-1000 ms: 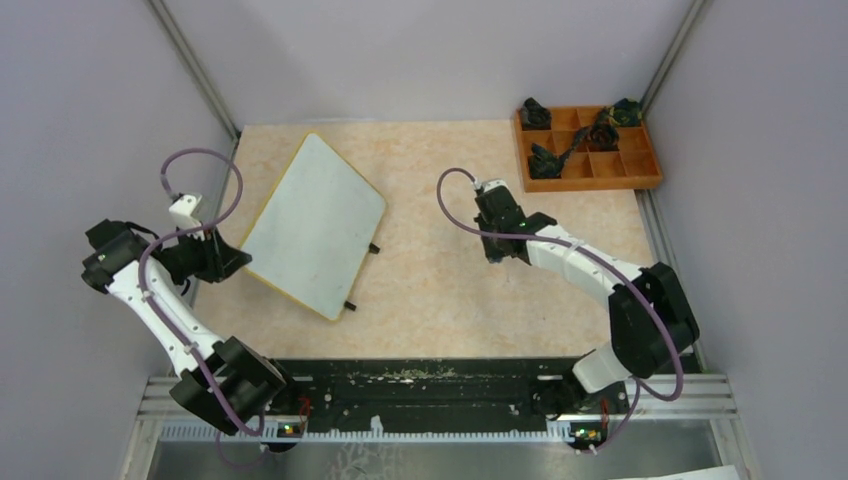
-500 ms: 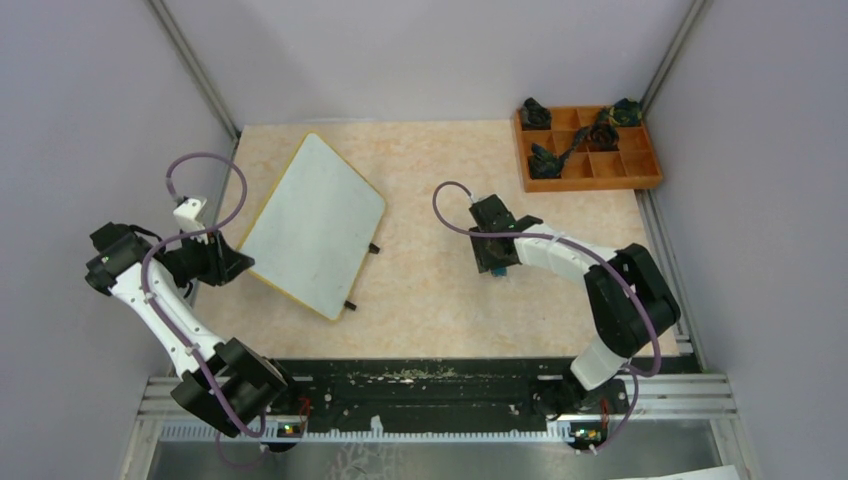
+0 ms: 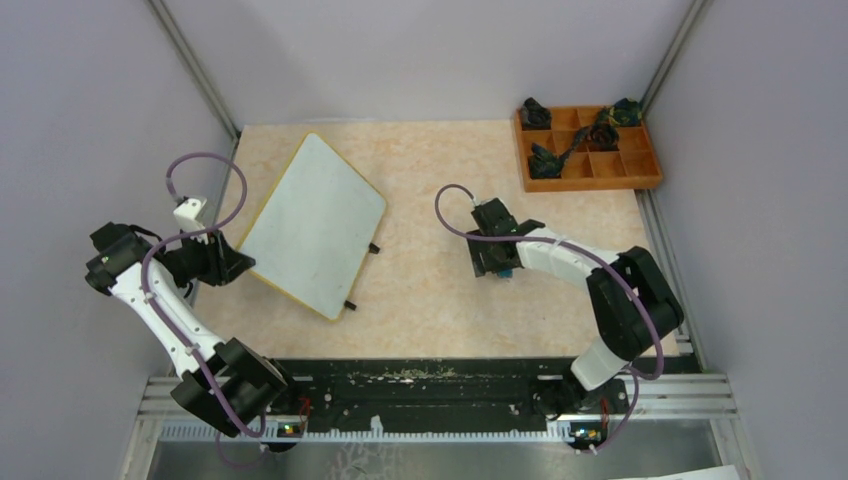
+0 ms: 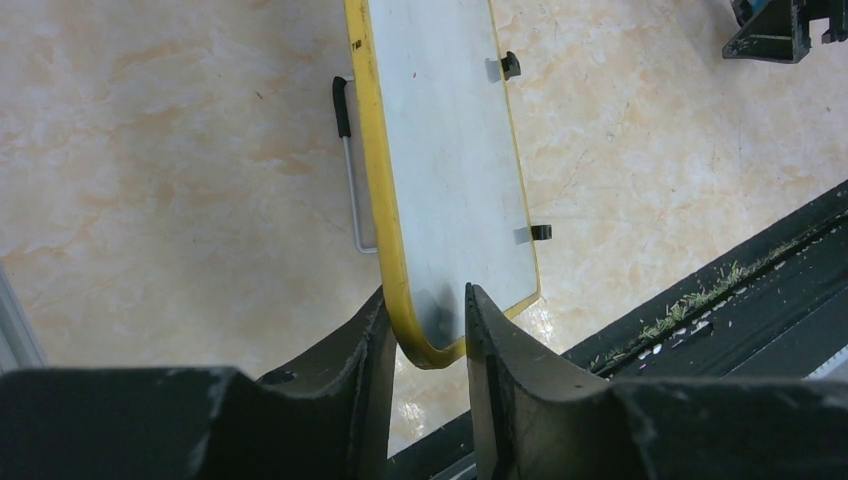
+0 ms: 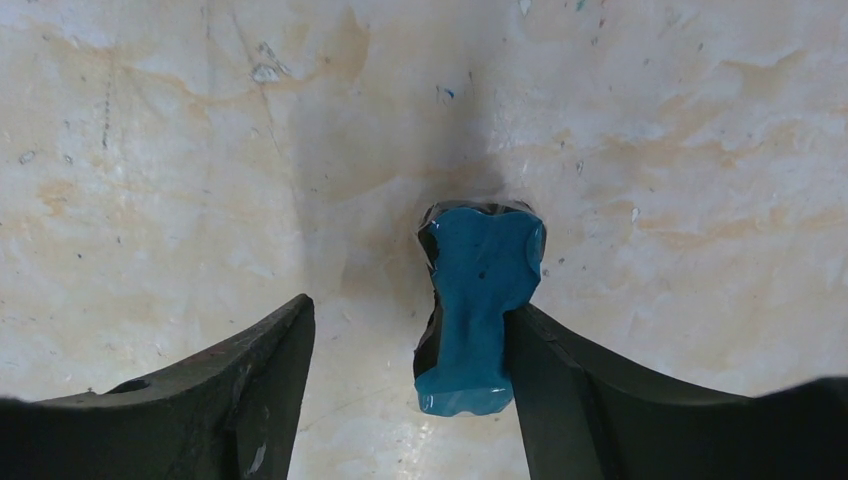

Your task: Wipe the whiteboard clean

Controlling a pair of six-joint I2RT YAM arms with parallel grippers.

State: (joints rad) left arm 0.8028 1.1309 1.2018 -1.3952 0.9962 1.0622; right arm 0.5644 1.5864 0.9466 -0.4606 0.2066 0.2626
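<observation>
The right tool (image 5: pixel 405 315) stands over the tabletop (image 3: pixel 430 300) with its jaws wide apart. A blue eraser block (image 5: pixel 478 300) lies flat between them. It sits against the finger on the right of the wrist view and well clear of the other, and its long axis runs along the fingers' reach. To my eye it is resting on the surface rather than held, so a straight lift should leave it there. The whiteboard (image 3: pixel 315 225) lies to this tool's left, well apart across bare tabletop. Its long axis runs from the far side toward the near edge, slanting leftward as it comes nearer. The left arm is plainly the nearer one. The left tool (image 4: pixel 426 298) has a finger on each side of the board's near-left yellow corner, but I cannot tell whether the fingers press it or merely flank it. The board stands tilted on a wire leg (image 4: pixel 350 170) with small black feet (image 4: pixel 510 65) along one edge. No writing can be made out on its face, so the erasing looks finished or nearly so. At the far right corner sits an orange compartment tray (image 3: pixel 590 185). Several of its cells hold dark small parts (image 3: pixel 545 160) too small to identify.
</observation>
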